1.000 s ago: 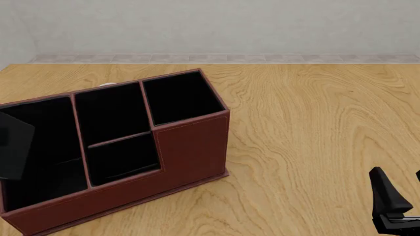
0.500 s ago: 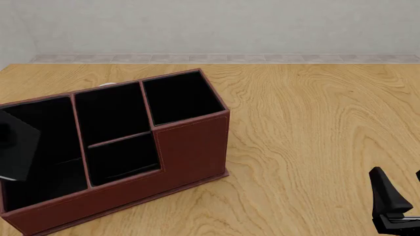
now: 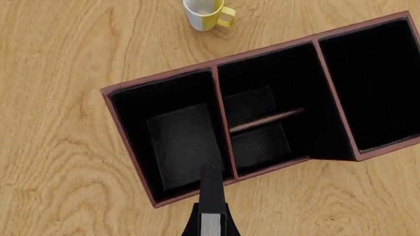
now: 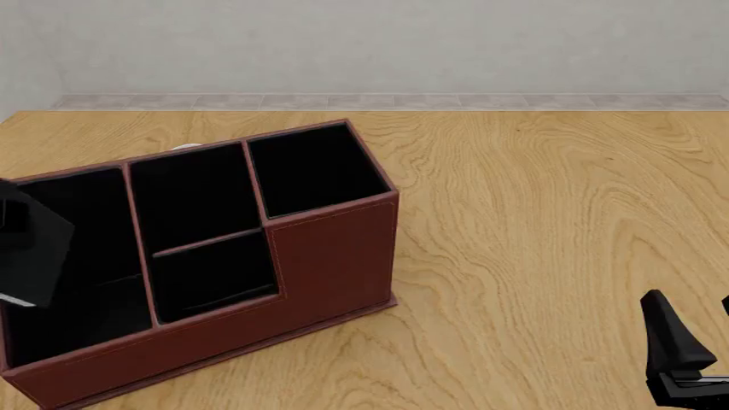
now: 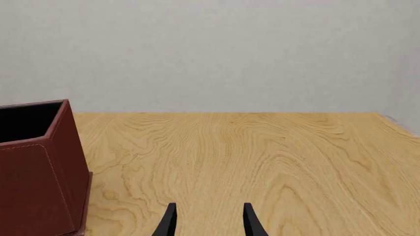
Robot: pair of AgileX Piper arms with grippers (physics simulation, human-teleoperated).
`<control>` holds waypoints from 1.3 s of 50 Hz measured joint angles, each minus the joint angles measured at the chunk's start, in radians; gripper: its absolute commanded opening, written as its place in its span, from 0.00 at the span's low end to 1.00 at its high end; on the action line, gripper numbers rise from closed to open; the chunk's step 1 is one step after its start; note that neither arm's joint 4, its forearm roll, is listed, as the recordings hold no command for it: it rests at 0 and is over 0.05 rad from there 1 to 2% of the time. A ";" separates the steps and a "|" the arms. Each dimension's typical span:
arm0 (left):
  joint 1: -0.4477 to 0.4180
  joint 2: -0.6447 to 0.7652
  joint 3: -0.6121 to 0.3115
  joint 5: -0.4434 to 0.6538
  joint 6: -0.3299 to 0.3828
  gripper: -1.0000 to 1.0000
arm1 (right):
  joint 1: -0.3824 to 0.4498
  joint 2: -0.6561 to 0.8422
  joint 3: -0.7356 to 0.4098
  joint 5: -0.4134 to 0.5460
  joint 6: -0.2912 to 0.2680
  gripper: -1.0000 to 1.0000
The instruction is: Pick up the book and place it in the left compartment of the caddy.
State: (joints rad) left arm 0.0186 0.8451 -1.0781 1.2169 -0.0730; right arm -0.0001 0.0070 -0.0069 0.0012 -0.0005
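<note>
The reddish-brown caddy (image 4: 330,256) stands on the left of the table, its black insides open upward. My left gripper (image 3: 211,212) is shut on the thin black book (image 3: 211,187), which shows edge-on in the left wrist view with its white page edge toward the camera. The book hangs above the front wall of the left compartment (image 3: 180,140). In the front view the book (image 4: 32,252) sits tilted over the left compartment (image 4: 85,265) at the frame's left edge. My right gripper (image 5: 208,223) is open and holds nothing, low at the near right (image 4: 684,359).
A white mug with a yellow handle (image 3: 206,12) stands on the table just behind the caddy; only its rim (image 4: 186,147) peeks over the caddy in the front view. Bare wooden table (image 4: 547,222) stretches right of the caddy to a grey wall.
The book has shifted slightly to the right and upward over the left compartment. The right gripper and the caddy have not moved.
</note>
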 measured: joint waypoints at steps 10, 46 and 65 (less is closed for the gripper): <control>0.023 0.052 -0.010 -0.037 0.002 0.00 | 0.000 0.000 0.000 0.000 0.000 1.00; 0.095 0.256 0.044 -0.243 0.035 0.00 | 0.000 0.000 0.000 0.000 0.000 1.00; 0.110 0.298 0.100 -0.315 0.047 0.00 | 0.000 0.000 0.000 0.000 0.000 1.00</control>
State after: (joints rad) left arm 0.1289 1.1432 -0.9783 0.9015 -0.0259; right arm -0.0001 0.0070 -0.0069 0.0012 -0.0005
